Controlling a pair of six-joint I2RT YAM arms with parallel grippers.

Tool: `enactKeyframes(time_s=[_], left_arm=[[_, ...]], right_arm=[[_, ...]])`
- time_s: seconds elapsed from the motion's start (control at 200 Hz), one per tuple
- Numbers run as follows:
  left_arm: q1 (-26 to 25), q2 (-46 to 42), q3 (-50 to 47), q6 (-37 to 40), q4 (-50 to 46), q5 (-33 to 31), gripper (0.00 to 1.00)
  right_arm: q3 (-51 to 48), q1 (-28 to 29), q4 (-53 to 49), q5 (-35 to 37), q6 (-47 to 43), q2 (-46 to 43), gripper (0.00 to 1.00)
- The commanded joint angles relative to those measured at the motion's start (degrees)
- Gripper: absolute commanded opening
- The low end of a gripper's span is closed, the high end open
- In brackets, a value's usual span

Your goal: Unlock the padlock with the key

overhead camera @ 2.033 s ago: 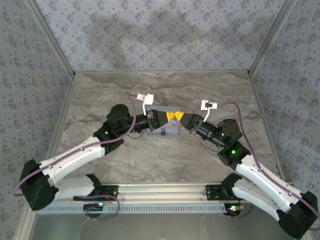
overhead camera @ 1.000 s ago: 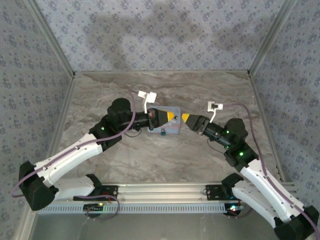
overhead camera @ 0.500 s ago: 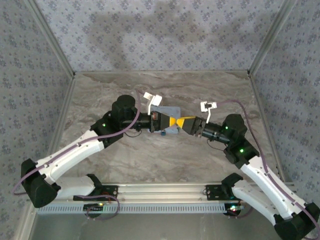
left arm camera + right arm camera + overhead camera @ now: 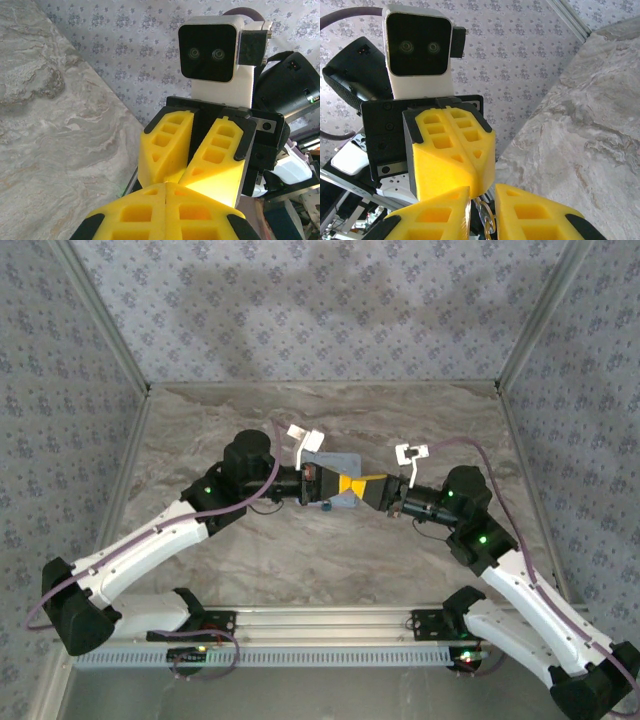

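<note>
Left gripper (image 4: 347,485) reaches in from 9 o'clock in the overhead view, its yellow fingers (image 4: 451,150) pressed flat together with no gap. A small metal key ring (image 4: 487,220) hangs right at their tips, but whether the key itself is pinched between the pads I cannot tell. Right gripper (image 4: 364,485) comes in from 3 o'clock and meets the left one tip to tip above the marbled table (image 4: 330,560). Its fingers (image 4: 530,217) stand a narrow gap apart with the key ring inside that gap. I cannot tell if they press on it. A light blue tin (image 4: 338,462) lies under the meeting point, showing at 11 o'clock and 6 o'clock of it. The padlock (image 4: 327,507), a tiny dark block, sits at 7 o'clock from the fingertips, just beside the tin's near edge and apart from both grippers.
</note>
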Motion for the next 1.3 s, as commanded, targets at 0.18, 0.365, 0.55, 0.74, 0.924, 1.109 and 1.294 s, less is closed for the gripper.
enactKeyframes(time_s=[0.18, 0.365, 0.55, 0.74, 0.924, 1.109, 1.294], left_arm=[[-0.2, -0.7, 2.0, 1.5, -0.6, 1.0, 0.00], [-0.2, -0.7, 2.1, 1.7, -1.1, 1.1, 0.00], [-0.2, -0.6, 2.6, 2.3, -1.7, 1.1, 0.00], [-0.1, 0.4, 2.5, 1.2, 0.8, 2.7, 0.00], [-0.1, 0.1, 2.1, 0.7, 1.9, 2.0, 0.00], [-0.1, -1.0, 1.2, 0.8, 1.4, 1.1, 0.00], [1.1, -4.0, 0.0, 2.2, -4.4, -5.7, 0.55]], right_arm=[[2.9, 0.0, -3.7, -2.2, -2.9, -0.3, 0.18], [3.8, -0.2, -4.6, -3.4, -4.0, 0.4, 0.05], [4.0, -0.1, -5.2, -4.7, -5.5, 0.7, 0.00], [3.8, 1.3, -5.4, -3.3, -6.4, 0.6, 0.00], [3.6, 2.2, -5.8, -2.3, -6.9, 0.2, 0.00], [2.2, 0.5, -4.5, -0.5, -5.4, -1.5, 0.00], [2.5, -0.4, -8.4, 2.1, -6.8, -1.3, 0.00]])
